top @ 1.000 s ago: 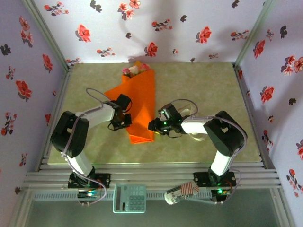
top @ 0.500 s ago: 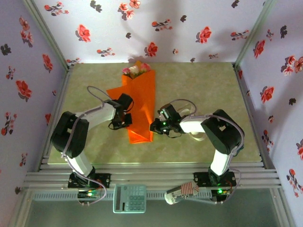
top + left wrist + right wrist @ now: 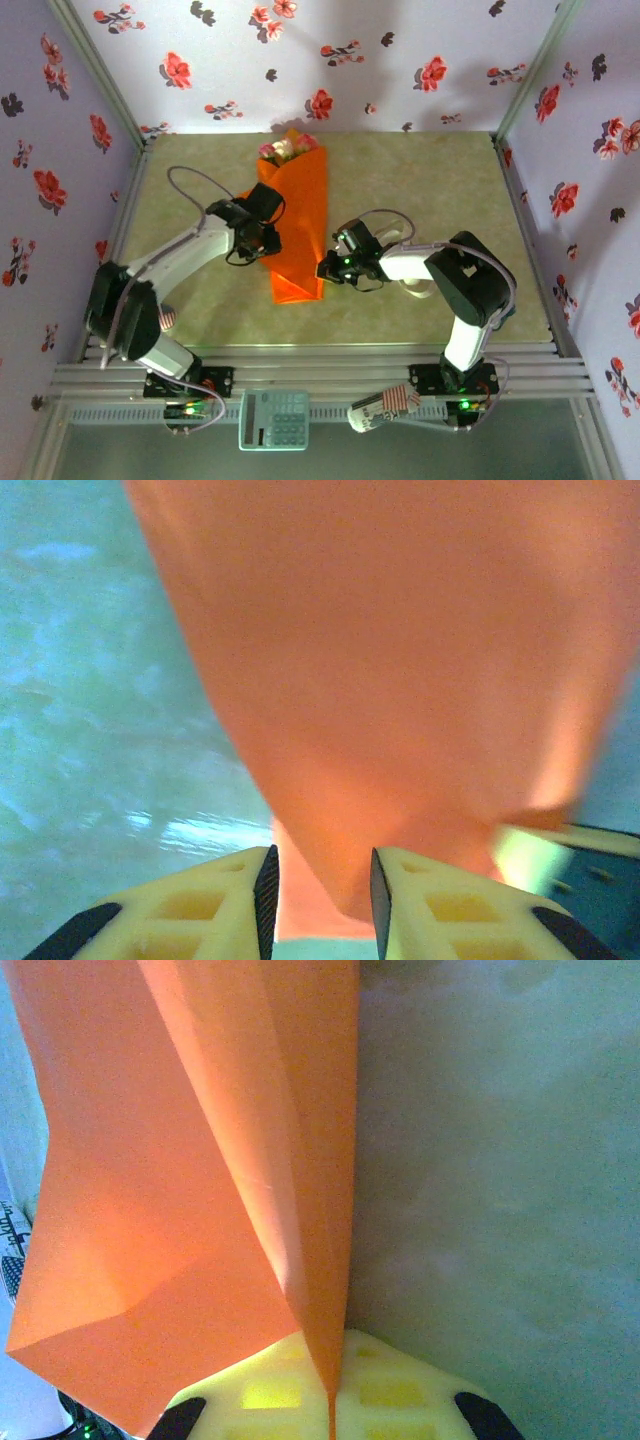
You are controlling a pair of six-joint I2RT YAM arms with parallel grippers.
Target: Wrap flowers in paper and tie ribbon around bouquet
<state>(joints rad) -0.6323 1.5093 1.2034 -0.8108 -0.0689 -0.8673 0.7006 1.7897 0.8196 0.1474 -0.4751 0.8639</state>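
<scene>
The right pincer (image 3: 330,1362) clamped the paper (image 3: 200,1160) edge, likely holding the wrap shut over the flowers (image 3: 283,149); the left pincer (image 3: 320,882) was rising, partly open, well above the paper.

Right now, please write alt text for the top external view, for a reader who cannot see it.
An orange paper lies lengthwise on a beige table, with pink and cream flowers showing at its far end. The left tool is at its left edge, the right tool at its right edge nearer the front. Flower-print walls surround it.
</scene>
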